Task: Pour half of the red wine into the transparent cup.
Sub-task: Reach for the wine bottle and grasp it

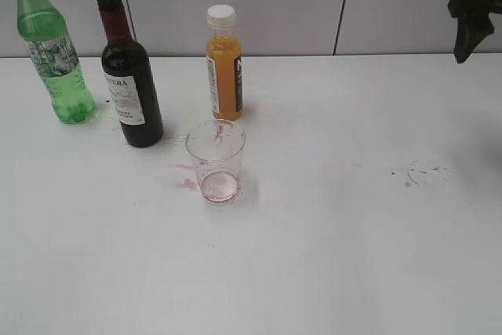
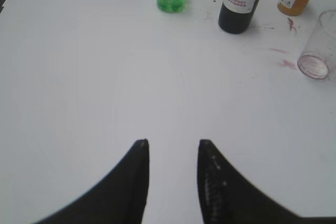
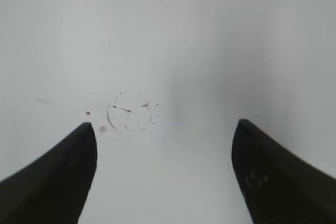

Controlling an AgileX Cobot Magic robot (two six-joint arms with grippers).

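The dark wine bottle (image 1: 129, 76) with a red foil neck and white label stands upright at the back left; its lower part shows in the left wrist view (image 2: 240, 3). The transparent cup (image 1: 216, 161) stands upright just right of and in front of it, with faint red stains inside; it also shows at the right edge of the left wrist view (image 2: 319, 48). My left gripper (image 2: 173, 142) is open and empty over bare table, well short of the bottles. My right gripper (image 3: 164, 127) is wide open and empty, raised at the far right (image 1: 471, 17).
A green plastic bottle (image 1: 51, 49) stands left of the wine bottle. A small orange juice bottle (image 1: 223, 64) with a white cap stands behind the cup. Dried red rings and specks (image 1: 423, 174) mark the white table (image 1: 329, 256) at the right, and red smears (image 1: 187, 182) lie beside the cup.
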